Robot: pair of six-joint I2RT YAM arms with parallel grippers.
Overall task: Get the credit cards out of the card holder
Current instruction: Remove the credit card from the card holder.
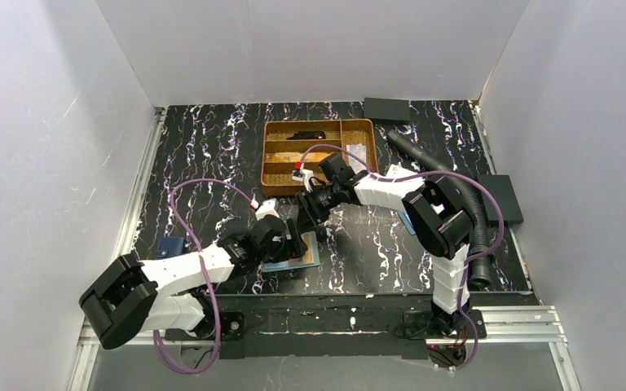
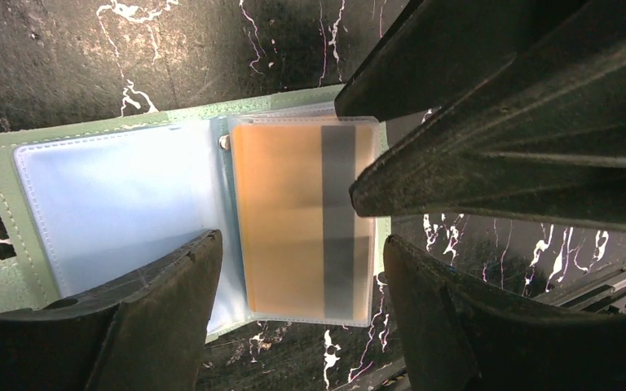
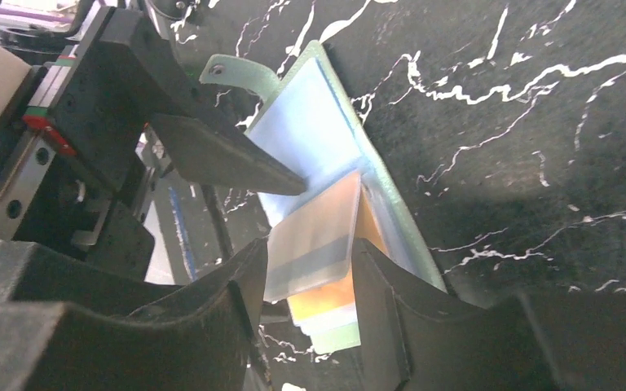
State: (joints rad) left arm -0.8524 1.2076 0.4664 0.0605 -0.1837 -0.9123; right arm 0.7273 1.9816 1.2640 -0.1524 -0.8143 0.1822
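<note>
Poising my part-open, empty right hand at the orange card, from upper right.
Wide-open left hand straddles the card holder.

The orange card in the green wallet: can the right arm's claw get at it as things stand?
Probably yes. The wallet lies open, and the right gripper has its fingers either side of the clear sleeve holding the orange card. Nothing blocks it, though the sleeve covers the card.
</note>
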